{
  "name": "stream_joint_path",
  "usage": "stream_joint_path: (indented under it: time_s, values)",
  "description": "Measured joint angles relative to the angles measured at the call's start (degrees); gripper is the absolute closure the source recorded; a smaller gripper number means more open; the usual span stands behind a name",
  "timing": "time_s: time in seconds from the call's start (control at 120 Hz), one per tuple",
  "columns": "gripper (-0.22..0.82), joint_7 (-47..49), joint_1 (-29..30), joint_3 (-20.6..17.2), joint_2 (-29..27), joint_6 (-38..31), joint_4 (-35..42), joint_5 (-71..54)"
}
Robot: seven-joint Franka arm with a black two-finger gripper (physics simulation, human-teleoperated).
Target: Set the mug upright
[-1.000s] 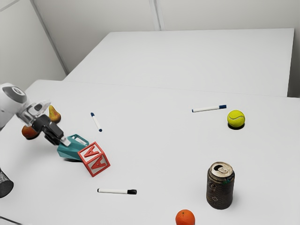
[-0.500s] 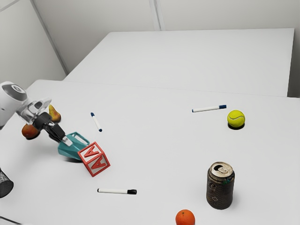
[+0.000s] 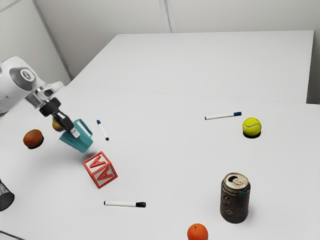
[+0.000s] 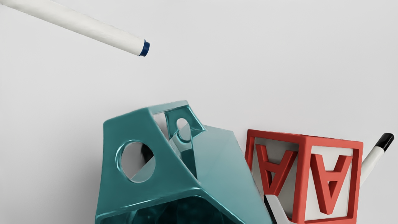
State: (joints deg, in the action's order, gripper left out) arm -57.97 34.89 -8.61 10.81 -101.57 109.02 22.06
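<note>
Teal, shiny, faceted mug [image 4: 220, 161] hangs tilted above the smooth white table [image 3: 165, 155], held in the pincer [image 3: 75, 133] (dark inside, can't tell what's in it). Near it there's a red-framed letter block [image 4: 302, 177], then further out an opened metal can [image 3: 235, 202] and a fuzzy tennis ball [image 3: 251, 126].

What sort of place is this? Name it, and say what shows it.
Likely a robotics lab or test room: a robot arm holding a teal mug, a white table, and plain pale walls behind it.
</note>
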Motion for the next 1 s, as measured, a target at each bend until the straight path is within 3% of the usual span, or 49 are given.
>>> stream_joint_path:
  time_s: [0.125,0.392,0.7,1.0]
  values:
    - [0.77,1.8,-0.9,-3.4,-0.7,-5.6,-0.1,-5.9]
    - [0.77,10.8,-10.0,-5.1,-1.4,-14.0,0.1,-16.2]
    - [0.78,23.7,-11.2,-10.6,-4.7,-16.8,5.4,-21.8]
    - [0.78,33.7,-11.0,-12.8,-6.0,-18.0,9.6,-23.2]
